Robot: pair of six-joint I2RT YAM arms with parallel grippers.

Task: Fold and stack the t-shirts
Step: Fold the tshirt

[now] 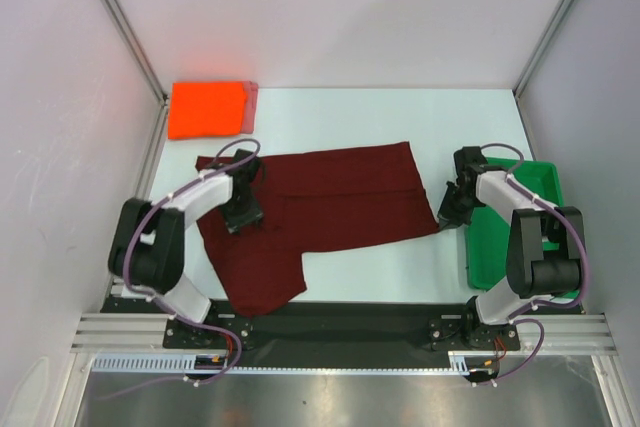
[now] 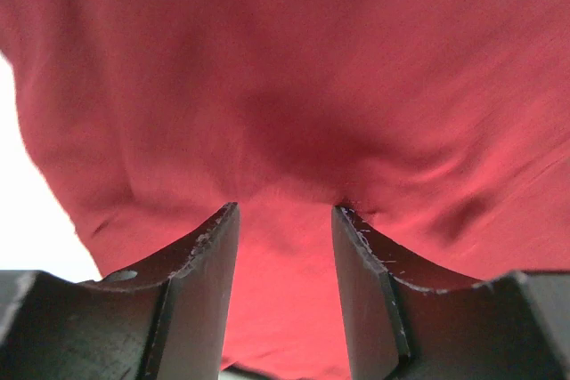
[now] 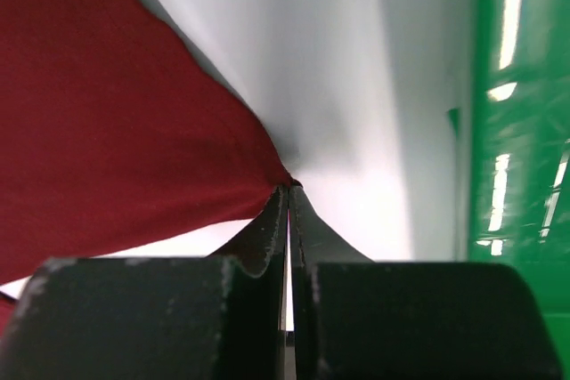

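Clamped shut with the right tool point(image 3: 288, 191) on the right corner of the maroon t-shirt point(image 1: 340, 192), pressing part-open with the left tool point(image 2: 286, 208) onto its left end, long axis stretched between both.

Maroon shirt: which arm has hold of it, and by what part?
Right gripper: jaws shut on the maroon shirt's near right corner. Left gripper: jaws apart, pressed onto the cloth, nothing pinched yet.
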